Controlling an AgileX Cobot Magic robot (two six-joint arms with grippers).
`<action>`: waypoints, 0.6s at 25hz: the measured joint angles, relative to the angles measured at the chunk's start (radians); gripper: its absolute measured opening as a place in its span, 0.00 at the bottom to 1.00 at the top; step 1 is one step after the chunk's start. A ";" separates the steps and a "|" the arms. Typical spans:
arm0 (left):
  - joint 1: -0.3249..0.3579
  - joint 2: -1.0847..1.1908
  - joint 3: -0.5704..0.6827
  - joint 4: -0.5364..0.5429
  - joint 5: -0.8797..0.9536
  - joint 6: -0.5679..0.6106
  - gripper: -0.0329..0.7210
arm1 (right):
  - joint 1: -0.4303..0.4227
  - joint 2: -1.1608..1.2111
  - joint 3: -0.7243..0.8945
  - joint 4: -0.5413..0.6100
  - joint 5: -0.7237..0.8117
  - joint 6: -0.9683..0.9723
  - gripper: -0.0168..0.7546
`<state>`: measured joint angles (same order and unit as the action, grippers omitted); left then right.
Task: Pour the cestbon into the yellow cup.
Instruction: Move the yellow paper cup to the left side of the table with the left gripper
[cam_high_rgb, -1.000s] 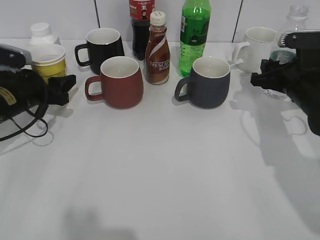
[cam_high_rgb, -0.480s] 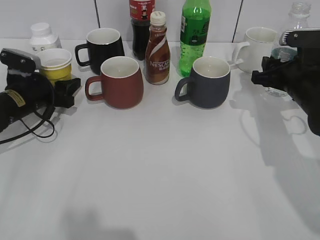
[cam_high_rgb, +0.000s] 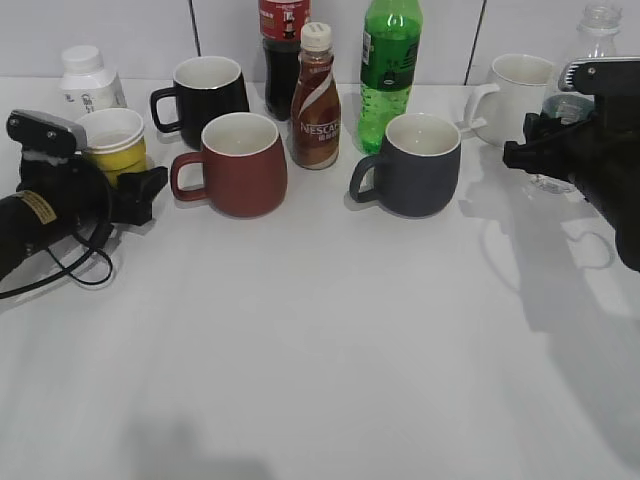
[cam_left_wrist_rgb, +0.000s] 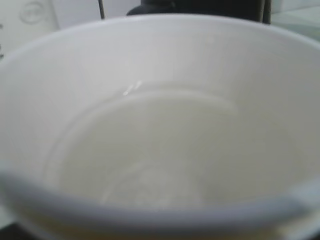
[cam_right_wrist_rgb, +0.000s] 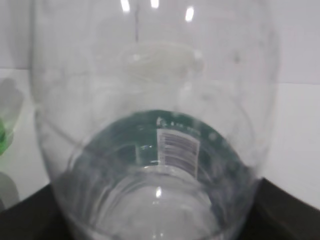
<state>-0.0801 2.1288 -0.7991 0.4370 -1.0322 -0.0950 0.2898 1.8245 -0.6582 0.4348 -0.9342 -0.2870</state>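
The yellow cup, small with a white rim and white inside, stands at the far left of the table. My left gripper is opening around it from the left. The cup's white inside fills the left wrist view and hides the jaws. The cestbon, a clear capless bottle, is at the far right, mostly hidden behind my right arm. My right gripper is shut on it at mid-height. The bottle's clear wall and dark green label fill the right wrist view.
Between the two grippers stand a red mug, black mug, dark grey mug, white mug, Nescafe bottle, green soda bottle and cola bottle. A white jar is behind the cup.
My left gripper has moved right and a little toward the front with the yellow cup in it. The right gripper and the cestbon rose slightly, then held still.
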 joint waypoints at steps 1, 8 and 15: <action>0.000 0.001 0.000 -0.002 0.000 0.000 0.77 | 0.000 0.000 0.000 -0.001 0.000 0.000 0.62; 0.000 -0.007 0.014 -0.004 -0.005 0.000 0.83 | 0.000 0.000 0.000 -0.006 -0.001 0.000 0.62; 0.000 -0.094 0.130 -0.014 0.018 0.001 0.83 | 0.000 0.000 0.000 -0.007 -0.001 0.000 0.62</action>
<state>-0.0798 2.0349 -0.6695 0.4228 -1.0144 -0.0939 0.2898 1.8245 -0.6582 0.4274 -0.9354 -0.2875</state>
